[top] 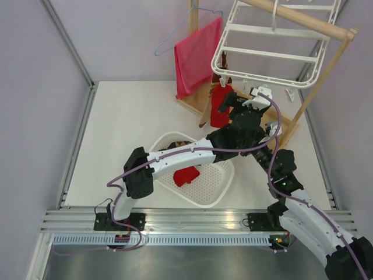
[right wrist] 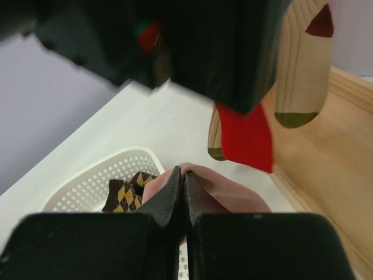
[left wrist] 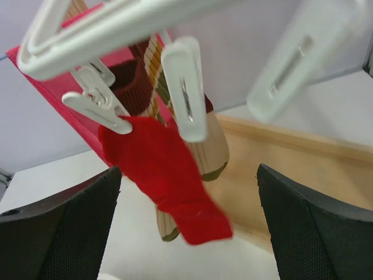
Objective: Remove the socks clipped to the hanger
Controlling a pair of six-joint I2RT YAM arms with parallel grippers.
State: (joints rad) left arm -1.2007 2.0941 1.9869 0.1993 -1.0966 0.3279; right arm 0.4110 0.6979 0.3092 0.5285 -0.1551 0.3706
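Observation:
The white hanger (top: 274,55) hangs from a wooden stand. A red sock (top: 220,106) and a striped sock (left wrist: 214,149) are clipped at its near left corner. In the left wrist view the red sock (left wrist: 169,181) hangs from a white clip (left wrist: 96,106), just beyond my left gripper (left wrist: 189,233). That gripper is open and empty, its fingers (left wrist: 58,227) wide apart and facing the sock. My right gripper (right wrist: 185,175) is shut on a pale pink sock (right wrist: 233,195), held well above the table and under the left arm. Both hanging socks show in the right wrist view (right wrist: 245,137).
A white perforated basket (top: 218,195) lies in front of the stand, holding a red sock (top: 186,175) and argyle socks (right wrist: 125,192). A red-pink towel (top: 197,55) hangs on a wire hanger. The wooden stand's base (right wrist: 332,157) lies to the right. Empty clips (left wrist: 183,87) dangle close.

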